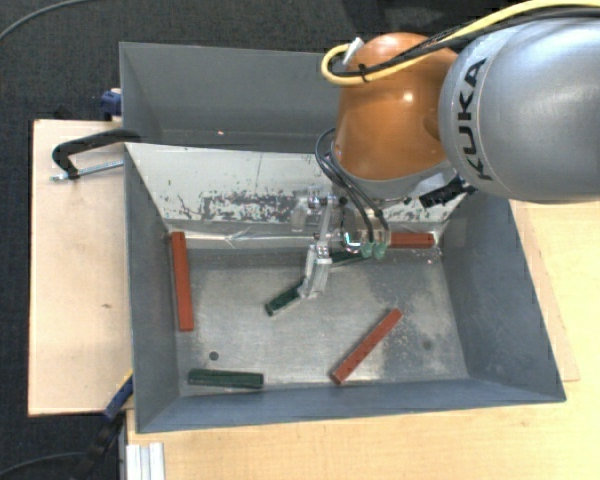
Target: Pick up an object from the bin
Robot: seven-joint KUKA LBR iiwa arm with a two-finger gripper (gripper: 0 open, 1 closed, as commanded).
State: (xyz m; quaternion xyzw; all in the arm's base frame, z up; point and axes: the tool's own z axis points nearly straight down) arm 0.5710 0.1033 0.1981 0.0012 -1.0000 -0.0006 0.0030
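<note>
My gripper (315, 273) hangs low over the middle of the bin floor, below the orange wrist cover. Its tip is over the middle of a long dark green bar (283, 301) that lies slanted on the floor. Whether it grips that bar I cannot tell. A red bar (365, 345) lies slanted to the front right of the gripper. Another red bar (412, 239) lies along the back wall, partly hidden by the arm.
A long red bar (183, 280) lies against the left wall. A dark green bar (225, 378) lies along the front wall at the left. A small dark dot (213, 357) sits on the floor near it. The arm covers the back right of the bin.
</note>
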